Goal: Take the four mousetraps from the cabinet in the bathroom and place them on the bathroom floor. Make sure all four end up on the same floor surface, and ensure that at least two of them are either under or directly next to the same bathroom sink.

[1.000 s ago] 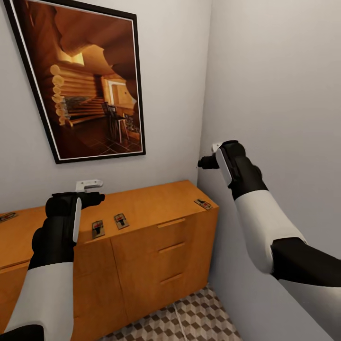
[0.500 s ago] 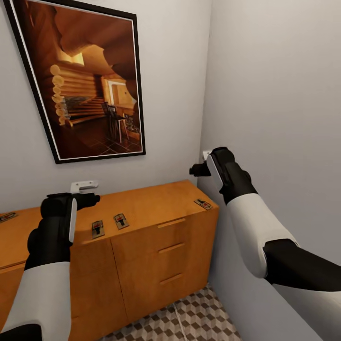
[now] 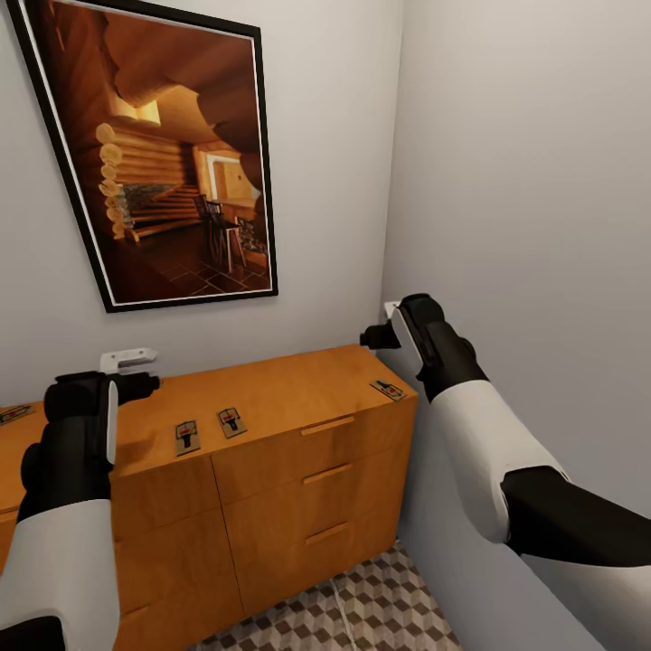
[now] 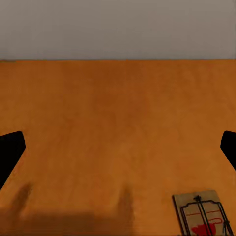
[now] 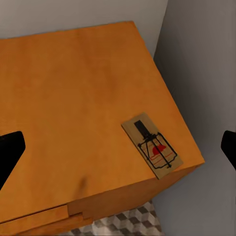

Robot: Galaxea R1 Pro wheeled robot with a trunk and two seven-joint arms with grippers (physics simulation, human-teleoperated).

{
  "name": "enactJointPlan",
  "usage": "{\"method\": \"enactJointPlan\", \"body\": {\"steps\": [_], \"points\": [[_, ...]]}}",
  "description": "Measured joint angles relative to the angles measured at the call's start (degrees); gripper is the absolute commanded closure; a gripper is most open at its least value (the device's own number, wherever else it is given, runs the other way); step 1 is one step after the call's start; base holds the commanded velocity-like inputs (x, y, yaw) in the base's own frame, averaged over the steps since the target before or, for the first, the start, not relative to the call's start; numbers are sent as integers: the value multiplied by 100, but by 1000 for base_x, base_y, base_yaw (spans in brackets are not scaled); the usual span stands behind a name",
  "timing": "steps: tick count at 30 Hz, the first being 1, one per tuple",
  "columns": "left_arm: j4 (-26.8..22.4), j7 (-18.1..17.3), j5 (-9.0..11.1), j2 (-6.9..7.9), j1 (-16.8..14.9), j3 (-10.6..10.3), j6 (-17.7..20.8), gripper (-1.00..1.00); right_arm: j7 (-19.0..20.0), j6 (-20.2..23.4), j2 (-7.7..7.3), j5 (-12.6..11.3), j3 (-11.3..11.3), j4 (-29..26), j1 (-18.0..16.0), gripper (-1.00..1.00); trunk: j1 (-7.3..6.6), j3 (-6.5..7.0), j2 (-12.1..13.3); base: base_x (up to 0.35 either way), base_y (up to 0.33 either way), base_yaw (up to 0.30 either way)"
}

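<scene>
The step in hand is judged to be the approach to the first pick: none of the small flat brown wooden mousetraps with dark wire parts is held, and all that can be seen lie on top of the low orange-brown wooden cabinet point(image 3: 271, 398) with thin bar handles on its drawer fronts.

In the head view, two mousetraps lie side by side near the front edge of the top, one point(image 3: 186, 437) just beside the other point(image 3: 231, 421). A third mousetrap point(image 3: 389, 390) rests at the cabinet's right front corner, close to the wall. A dark item at the far left edge of the top may be the fourth, but it is too cut off to be sure.

The black left gripper point(image 3: 131, 366) hovers over the cabinet top, behind and to the left of the pair; in the left wrist view its fingers stand wide apart, with nothing between them, and one trap point(image 4: 202, 214) is seen at the frame's edge. The black right gripper point(image 3: 372, 338) is held above the corner trap point(image 5: 152, 145), its fingers likewise spread and empty.

Next, a descent over a trap is called for, with the fingers aligned across the board's narrow sides. The patterned cube-print tiled floor point(image 3: 380, 606) is seen below the cabinet.
</scene>
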Motion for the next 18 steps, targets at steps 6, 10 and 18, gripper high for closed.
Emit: {"method": "enactJointPlan", "body": {"steps": [6,10,18], "points": [[4,-6,-175,59,2,28,0,-100,7,0,0,-8,271,5,12,-100,0,0,0,0,0,0],[11,-9,-210,62,5,33,0,-100,21,0,0,-10,363,5,14,-100,0,0,0,0,0,0],[75,-17,-241,59,8,37,1,-100,35,0,0,-9,444,-8,16,-100,0,0,0,0,0,3]]}}
